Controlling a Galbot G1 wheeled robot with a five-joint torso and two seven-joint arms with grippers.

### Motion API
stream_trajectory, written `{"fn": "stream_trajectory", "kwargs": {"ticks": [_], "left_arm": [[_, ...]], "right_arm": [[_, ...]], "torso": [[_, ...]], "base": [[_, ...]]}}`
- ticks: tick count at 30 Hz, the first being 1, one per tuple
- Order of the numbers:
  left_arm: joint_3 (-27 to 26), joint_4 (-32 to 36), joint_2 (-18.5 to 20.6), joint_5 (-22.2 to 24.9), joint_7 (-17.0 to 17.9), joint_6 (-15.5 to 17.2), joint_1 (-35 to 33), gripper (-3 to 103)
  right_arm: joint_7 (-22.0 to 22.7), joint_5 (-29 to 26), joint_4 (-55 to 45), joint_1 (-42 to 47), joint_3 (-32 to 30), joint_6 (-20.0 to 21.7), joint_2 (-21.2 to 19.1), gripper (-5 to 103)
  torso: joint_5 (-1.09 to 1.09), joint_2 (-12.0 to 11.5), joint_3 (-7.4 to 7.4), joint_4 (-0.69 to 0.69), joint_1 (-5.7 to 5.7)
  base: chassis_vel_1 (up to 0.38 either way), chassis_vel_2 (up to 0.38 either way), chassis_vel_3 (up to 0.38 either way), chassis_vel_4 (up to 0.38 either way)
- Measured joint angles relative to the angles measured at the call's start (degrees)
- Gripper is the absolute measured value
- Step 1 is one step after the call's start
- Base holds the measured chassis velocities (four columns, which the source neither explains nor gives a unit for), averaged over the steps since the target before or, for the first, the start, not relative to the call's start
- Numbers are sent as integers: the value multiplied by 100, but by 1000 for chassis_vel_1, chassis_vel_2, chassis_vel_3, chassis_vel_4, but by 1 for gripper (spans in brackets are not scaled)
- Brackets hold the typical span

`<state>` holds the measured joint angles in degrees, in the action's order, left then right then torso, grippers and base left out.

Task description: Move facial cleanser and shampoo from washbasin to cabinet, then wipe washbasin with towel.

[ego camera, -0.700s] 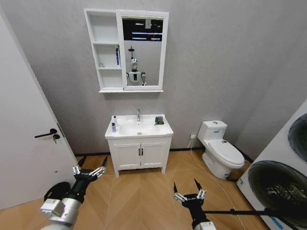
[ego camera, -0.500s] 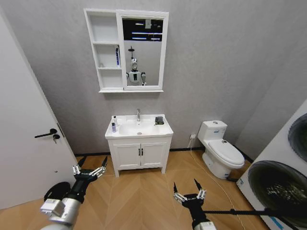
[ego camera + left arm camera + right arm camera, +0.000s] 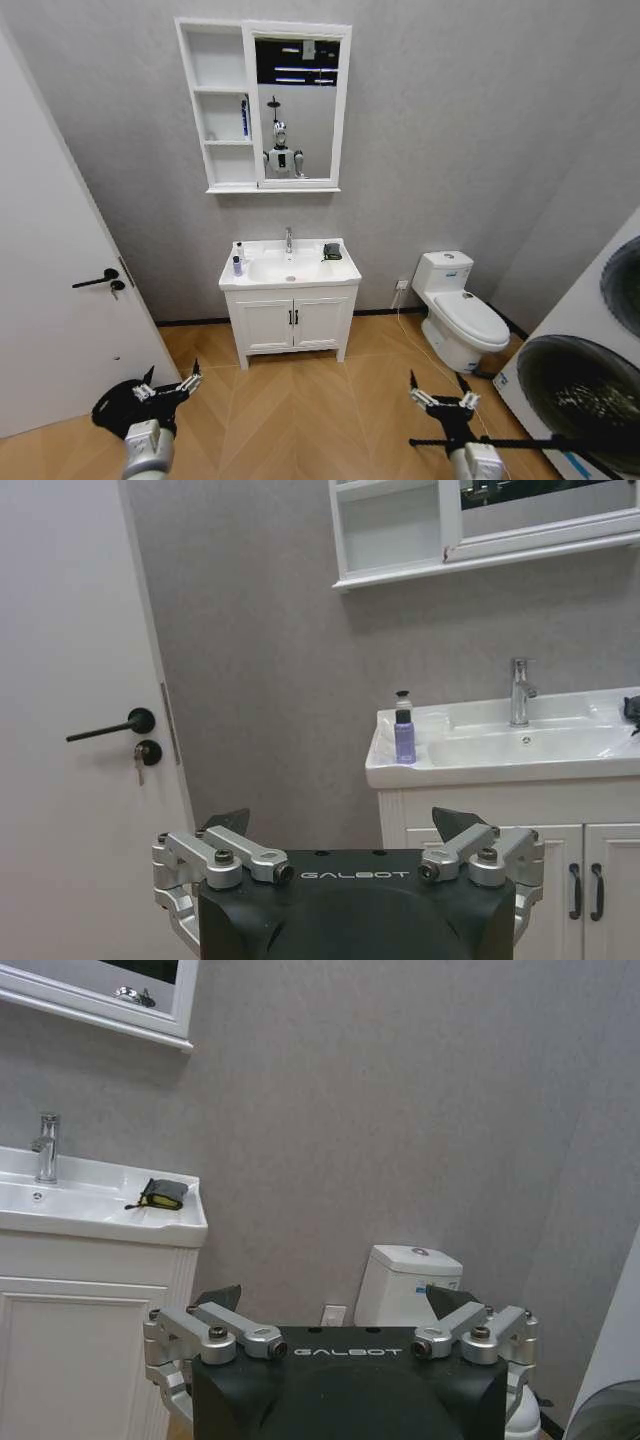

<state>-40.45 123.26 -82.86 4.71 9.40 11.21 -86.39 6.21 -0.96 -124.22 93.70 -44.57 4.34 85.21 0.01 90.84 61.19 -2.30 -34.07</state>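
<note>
Two bottles (image 3: 404,737), one towel (image 3: 163,1194), perhaps one shelf bottle (image 3: 244,118)

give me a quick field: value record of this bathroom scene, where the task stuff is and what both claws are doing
washbasin: on the white vanity, below the cabinet
bottles: two, at the basin's left edge
towel: folded, at the basin's right rear corner
cabinet: wall-hung beside the mirror; a blue item on the middle shelf
left claw: open, empty, high over the floor, far from the basin
right claw: open, empty, high over the floor
toilet: right of the vanity
</note>
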Motion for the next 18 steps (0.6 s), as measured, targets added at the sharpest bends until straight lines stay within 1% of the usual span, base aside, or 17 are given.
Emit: {"fn": "stream_trajectory", "kwargs": {"ticks": [1, 2, 3, 4, 5, 7, 8, 10, 11, 12, 13, 14, 16, 18], "left_arm": [[0, 0, 0, 0, 0, 0, 0, 100], [-3, 34, 4, 34, -90, 6, -20, 100], [-26, 129, 32, 185, -372, 13, -75, 100], [-26, 129, 32, 185, -372, 13, -75, 100], [-34, 161, 48, 270, -474, 13, -92, 100], [-46, 281, 130, 732, -865, -13, -120, 100], [-46, 281, 130, 732, -865, -13, -120, 100], [-56, 326, 186, 950, -1132, -141, -85, 100], [-56, 326, 186, 950, -1132, -141, -85, 100], [-57, 351, 204, 991, -1204, -200, -64, 100], [-62, 399, 224, 1010, -1228, -242, -43, 100], [-62, 399, 224, 1010, -1228, -242, -43, 100], [-91, 453, 250, 934, -1240, -276, -40, 100], [-104, 467, 259, 912, -1254, -281, -51, 100]], "right_arm": [[0, 0, 0, 0, 0, 0, 0, 100], [-11, -17, 12, -7, -27, -9, 8, 100], [-23, -30, 24, -16, -53, -17, 14, 100], [-23, -30, 24, -16, -53, -17, 14, 100], [-24, -31, 24, -16, -53, -18, 14, 100], [-44, -51, 17, -23, -84, -18, 18, 100], [-44, -51, 17, -23, -84, -18, 18, 100], [-136, -106, -190, -55, -138, 79, 9, 100], [-136, -106, -190, -55, -138, 79, 9, 100], [-212, -143, -402, -93, -176, 175, -14, 100], [-359, -220, -789, -153, -237, 367, -54, 100], [-359, -220, -789, -153, -237, 367, -54, 100], [-525, -302, -1232, -222, -303, 580, -99, 100], [-541, -310, -1264, -222, -306, 613, -103, 100]], "torso": [[0, 0, 0, 0, 0], [0, 0, 0, 0, 0], [0, 0, 0, 1, 0], [0, 0, 0, 1, 0], [0, 0, 0, 2, 0], [0, 0, 0, 1, 0], [0, 0, 0, 1, 0], [2, 0, 0, -1, 0], [2, 0, 0, -1, 0], [-1, 0, 0, 0, 0], [-2, 0, 0, 1, 0], [-2, 0, 0, 1, 0], [-5, 0, -1, 2, 0], [-1, 0, 0, 1, 0]], "base": [[0, 0, 0, 0], [0, 0, 0, 0], [0, 0, 0, 0], [0, 0, 0, 0], [0, 0, 0, 0], [0, 0, 0, 0], [0, 0, 0, 0], [0, 0, 0, 0], [0, 0, 0, 0], [0, 0, 0, 0], [0, 0, 0, 0], [0, 0, 0, 0], [0, 0, 0, 0], [0, 0, 0, 0]]}}
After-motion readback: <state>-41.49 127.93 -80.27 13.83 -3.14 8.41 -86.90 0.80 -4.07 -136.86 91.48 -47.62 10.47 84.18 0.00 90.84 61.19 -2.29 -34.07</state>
